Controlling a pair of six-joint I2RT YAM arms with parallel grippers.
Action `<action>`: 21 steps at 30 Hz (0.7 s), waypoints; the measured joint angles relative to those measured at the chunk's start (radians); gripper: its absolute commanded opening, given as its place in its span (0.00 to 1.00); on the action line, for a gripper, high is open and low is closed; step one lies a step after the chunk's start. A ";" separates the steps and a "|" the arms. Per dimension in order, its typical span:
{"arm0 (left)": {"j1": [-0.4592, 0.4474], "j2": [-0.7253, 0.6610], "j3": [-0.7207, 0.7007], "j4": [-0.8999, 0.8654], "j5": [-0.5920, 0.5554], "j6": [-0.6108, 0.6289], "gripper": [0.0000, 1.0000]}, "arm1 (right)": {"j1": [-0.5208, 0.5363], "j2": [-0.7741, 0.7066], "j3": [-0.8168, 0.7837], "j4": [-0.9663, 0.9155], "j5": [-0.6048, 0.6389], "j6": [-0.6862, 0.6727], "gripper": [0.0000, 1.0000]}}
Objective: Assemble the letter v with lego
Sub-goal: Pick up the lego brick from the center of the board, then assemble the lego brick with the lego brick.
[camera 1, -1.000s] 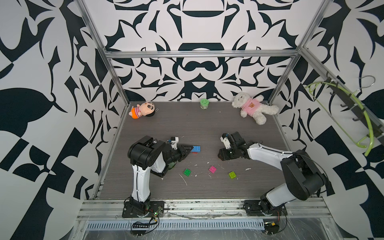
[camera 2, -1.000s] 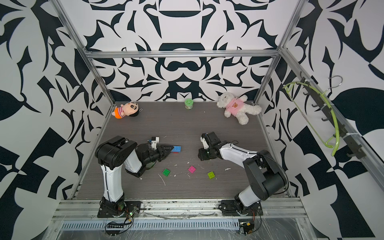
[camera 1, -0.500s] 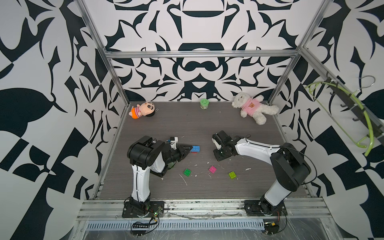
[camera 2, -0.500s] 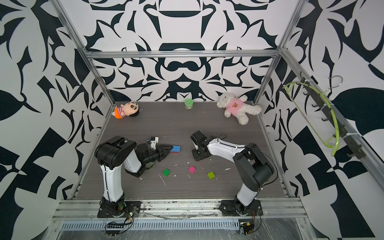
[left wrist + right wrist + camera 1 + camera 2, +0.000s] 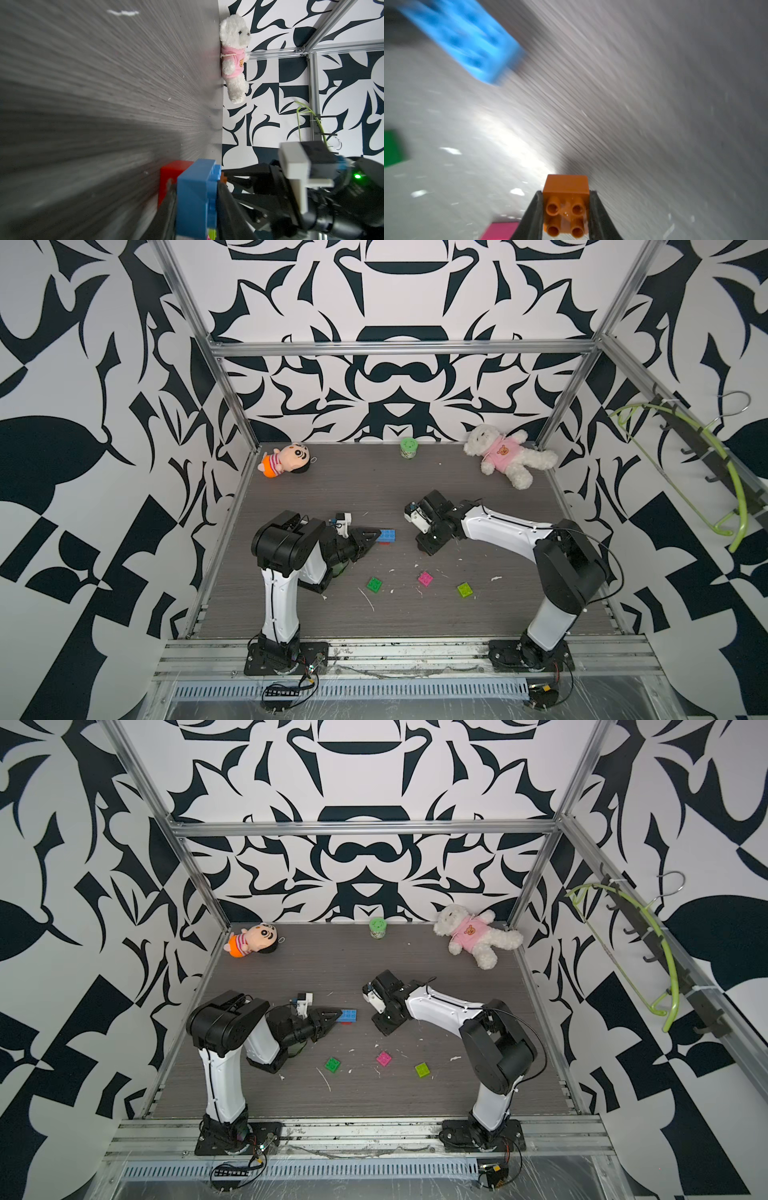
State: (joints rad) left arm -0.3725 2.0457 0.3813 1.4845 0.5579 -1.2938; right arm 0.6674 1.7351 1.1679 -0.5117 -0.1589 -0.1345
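Dark grey wood-grain tabletop (image 5: 415, 489) strewn with white flecks (image 5: 365, 599). Black-and-white patterned walls (image 5: 395, 377), aluminium frame (image 5: 399, 349). Far edge: plush doll (image 5: 286, 459) at 11 o'clock, green tub (image 5: 408, 446) at 12, white bear (image 5: 505, 458) at 1.

Just 9 o'clock of centre, left gripper (image 5: 197, 212) pinches blue brick (image 5: 195, 187), red brick (image 5: 172, 174) against its underside. At its 3 o'clock, right gripper (image 5: 566, 193) clamps orange brick (image 5: 566, 185).

Loose toward 6: dark green brick (image 5: 375, 584), pink brick (image 5: 425, 578), lime brick (image 5: 465, 589).

Since a second ago, the right arm has swung toward 9, nearer the blue brick. The left arm has shifted slightly toward 9; the loose bricks are unmoved.

Open floor (image 5: 409, 506) between blue brick (image 5: 386, 535) and right claw (image 5: 430, 548).
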 measured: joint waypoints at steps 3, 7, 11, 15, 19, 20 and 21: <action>0.001 0.001 0.000 0.001 0.003 0.001 0.23 | -0.002 -0.016 0.052 0.026 -0.144 -0.188 0.00; 0.002 0.002 0.000 0.002 0.008 0.008 0.23 | -0.003 0.015 0.163 -0.018 -0.270 -0.391 0.00; 0.003 0.010 0.000 0.015 0.016 0.018 0.23 | -0.004 0.097 0.276 -0.064 -0.312 -0.527 0.00; 0.006 0.011 0.000 0.016 0.022 0.026 0.23 | -0.004 0.185 0.355 -0.153 -0.308 -0.617 0.00; 0.008 0.017 0.000 0.028 0.030 0.027 0.23 | 0.002 0.257 0.417 -0.222 -0.282 -0.671 0.00; 0.008 0.018 0.000 0.030 0.031 0.027 0.23 | 0.003 0.269 0.428 -0.236 -0.271 -0.681 0.00; 0.008 0.018 0.000 0.031 0.032 0.027 0.23 | 0.004 0.277 0.436 -0.246 -0.261 -0.687 0.00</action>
State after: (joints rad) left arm -0.3645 2.0640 0.3813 1.5154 0.5903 -1.2671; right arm 0.6716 2.0117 1.6039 -0.7574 -0.4202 -0.8215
